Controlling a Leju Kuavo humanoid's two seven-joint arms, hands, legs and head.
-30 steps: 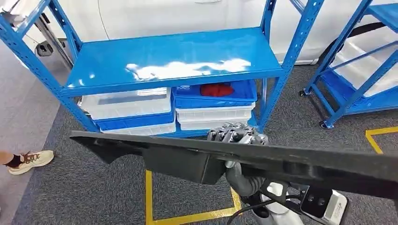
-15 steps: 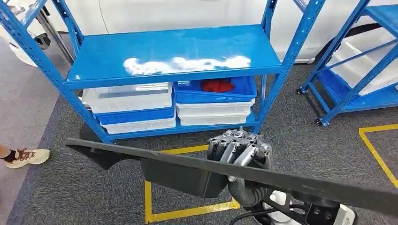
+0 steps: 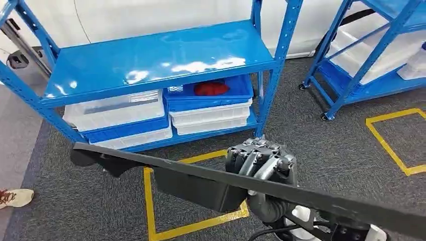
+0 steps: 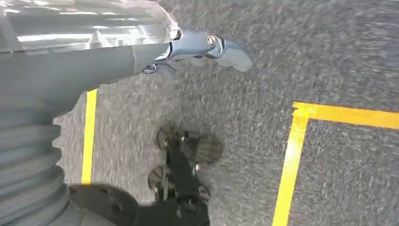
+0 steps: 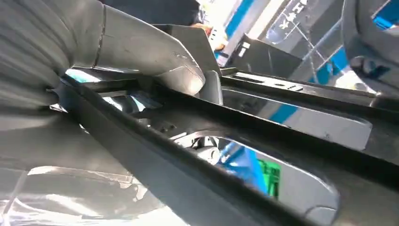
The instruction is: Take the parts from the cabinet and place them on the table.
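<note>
One long black part [image 3: 201, 183] lies slantwise across the head view, held up in front of the blue cabinet [image 3: 150, 65]. The right hand [image 3: 261, 160] grips it near its middle, fingers curled over its top edge. The left hand [image 4: 207, 47] hangs over grey carpet with yellow lines; its fingers are spread. No writing is legible anywhere.

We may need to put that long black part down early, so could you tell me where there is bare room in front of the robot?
The upper shelf of the blue rack lies bare. The grey carpet between that rack and the second rack is open too. The lower shelf is crowded: stacked bins fill it. The right hand holds the black part.
</note>
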